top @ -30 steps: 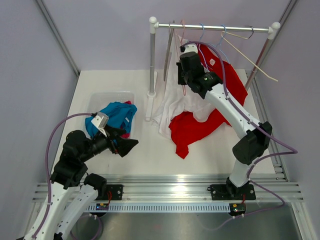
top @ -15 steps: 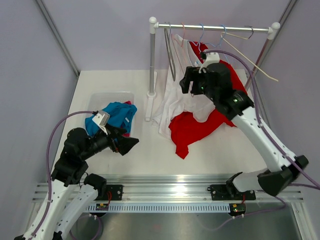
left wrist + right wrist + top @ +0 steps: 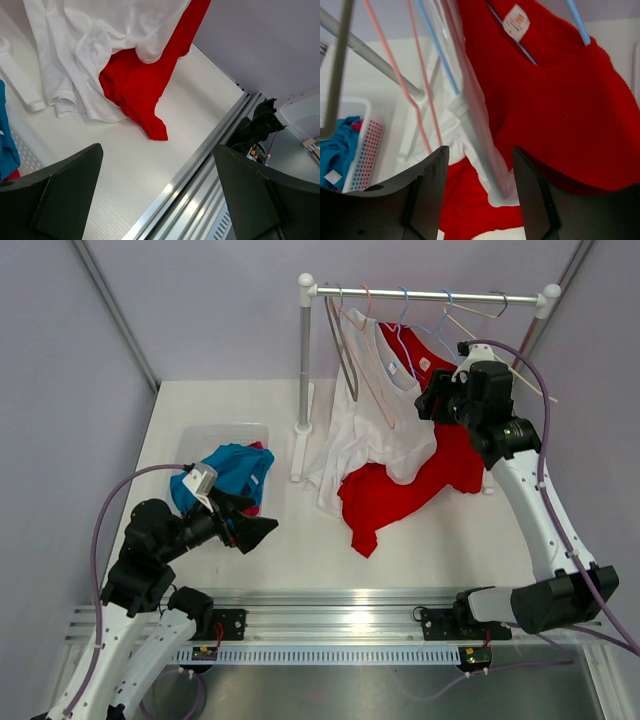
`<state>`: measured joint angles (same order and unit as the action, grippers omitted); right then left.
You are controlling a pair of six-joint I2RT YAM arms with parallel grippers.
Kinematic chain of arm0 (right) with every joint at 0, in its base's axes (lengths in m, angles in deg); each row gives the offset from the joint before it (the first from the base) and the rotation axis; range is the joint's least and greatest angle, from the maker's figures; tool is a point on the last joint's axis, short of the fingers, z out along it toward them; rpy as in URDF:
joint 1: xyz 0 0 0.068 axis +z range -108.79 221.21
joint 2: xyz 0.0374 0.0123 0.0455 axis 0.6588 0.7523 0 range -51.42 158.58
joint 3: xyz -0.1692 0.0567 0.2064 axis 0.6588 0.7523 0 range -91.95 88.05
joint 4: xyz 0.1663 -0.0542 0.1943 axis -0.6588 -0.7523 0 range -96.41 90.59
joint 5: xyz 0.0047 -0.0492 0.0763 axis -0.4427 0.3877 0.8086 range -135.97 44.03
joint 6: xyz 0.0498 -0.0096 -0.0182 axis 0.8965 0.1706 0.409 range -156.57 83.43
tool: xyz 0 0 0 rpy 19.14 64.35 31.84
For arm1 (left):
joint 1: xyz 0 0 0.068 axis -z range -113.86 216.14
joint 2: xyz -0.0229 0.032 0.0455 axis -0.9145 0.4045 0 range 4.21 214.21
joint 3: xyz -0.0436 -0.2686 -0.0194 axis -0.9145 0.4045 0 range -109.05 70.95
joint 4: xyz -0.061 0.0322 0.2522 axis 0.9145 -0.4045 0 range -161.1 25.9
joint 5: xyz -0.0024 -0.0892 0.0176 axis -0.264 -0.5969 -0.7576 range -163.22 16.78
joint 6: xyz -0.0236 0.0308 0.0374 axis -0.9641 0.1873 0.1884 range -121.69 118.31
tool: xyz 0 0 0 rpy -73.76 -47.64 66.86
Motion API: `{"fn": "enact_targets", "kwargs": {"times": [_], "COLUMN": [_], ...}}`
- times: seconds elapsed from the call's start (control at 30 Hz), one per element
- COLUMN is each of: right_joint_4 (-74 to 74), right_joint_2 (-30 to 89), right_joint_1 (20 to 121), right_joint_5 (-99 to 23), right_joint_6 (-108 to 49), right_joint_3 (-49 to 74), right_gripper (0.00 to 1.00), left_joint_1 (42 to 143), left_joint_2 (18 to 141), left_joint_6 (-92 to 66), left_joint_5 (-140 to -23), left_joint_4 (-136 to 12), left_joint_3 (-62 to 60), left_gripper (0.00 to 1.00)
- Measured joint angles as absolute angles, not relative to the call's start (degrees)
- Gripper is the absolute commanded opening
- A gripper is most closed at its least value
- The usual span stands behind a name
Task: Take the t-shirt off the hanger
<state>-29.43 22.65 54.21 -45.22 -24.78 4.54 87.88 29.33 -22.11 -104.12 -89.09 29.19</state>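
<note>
A white t-shirt [image 3: 375, 430] hangs on a blue hanger [image 3: 365, 365] from the rod, and its hem lies bunched on the table. Behind it a red t-shirt [image 3: 400, 490] hangs on a blue hanger [image 3: 405, 335]. My right gripper [image 3: 432, 405] floats open beside the red shirt's collar, right of the white one, gripping nothing. In the right wrist view both the red t-shirt [image 3: 560, 110] and white t-shirt [image 3: 462, 112] lie beyond the open right gripper [image 3: 479, 175]. My left gripper [image 3: 262, 530] hangs open over the table near the basket, and in its own view the left gripper [image 3: 160, 200] is empty.
A clear basket [image 3: 195, 435] holding blue clothes [image 3: 228, 472] sits at the left. The rack's left post [image 3: 304, 370] stands beside it. A grey hanger [image 3: 345, 355] and bare light hangers [image 3: 500, 350] also hang from the rod. A metal rail [image 3: 340, 615] runs along the near edge.
My right gripper, shut by the hangers at the rod's left end, has opened and swung right to the red shirt's collar. The white shirt and hangers swung slightly. My left arm stayed put.
</note>
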Motion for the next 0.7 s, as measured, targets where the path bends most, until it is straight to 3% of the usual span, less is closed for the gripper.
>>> {"fn": "enact_targets", "kwargs": {"times": [0.13,0.27,0.37,0.4,0.47,0.7], "right_joint_4": [-31.0,-30.5,-29.5,-29.3,-29.1,-28.7], "right_joint_2": [27.5,28.2,28.1,28.1,28.1,27.0], "right_joint_1": [52.1,52.2,52.2,52.2,52.2,52.3], "right_joint_5": [-39.9,-36.4,-35.2,-34.8,-33.9,-33.9], "right_joint_6": [-26.2,-26.7,-26.7,-26.8,-27.4,-27.8], "right_joint_3": [4.4,4.5,4.5,4.5,4.4,4.5], "right_gripper": [0.59,0.26,0.21,0.1,0.02,0.0], "left_joint_1": [87.9,87.9,87.9,87.9,87.9,87.9], "left_joint_2": [29.1,29.1,29.1,29.1,29.1,29.9], "left_joint_6": [-22.5,-22.7,-22.7,-22.7,-22.9,-24.9], "left_joint_5": [-105.6,-106.5,-107.0,-107.2,-107.8,-109.6], "left_joint_4": [-88.4,-88.4,-88.1,-88.0,-87.6,-85.4], "left_joint_3": [30.7,31.2,31.2,31.2,31.2,31.2], "left_gripper": [0.99,0.99,0.99,0.99,0.99,0.99]}}
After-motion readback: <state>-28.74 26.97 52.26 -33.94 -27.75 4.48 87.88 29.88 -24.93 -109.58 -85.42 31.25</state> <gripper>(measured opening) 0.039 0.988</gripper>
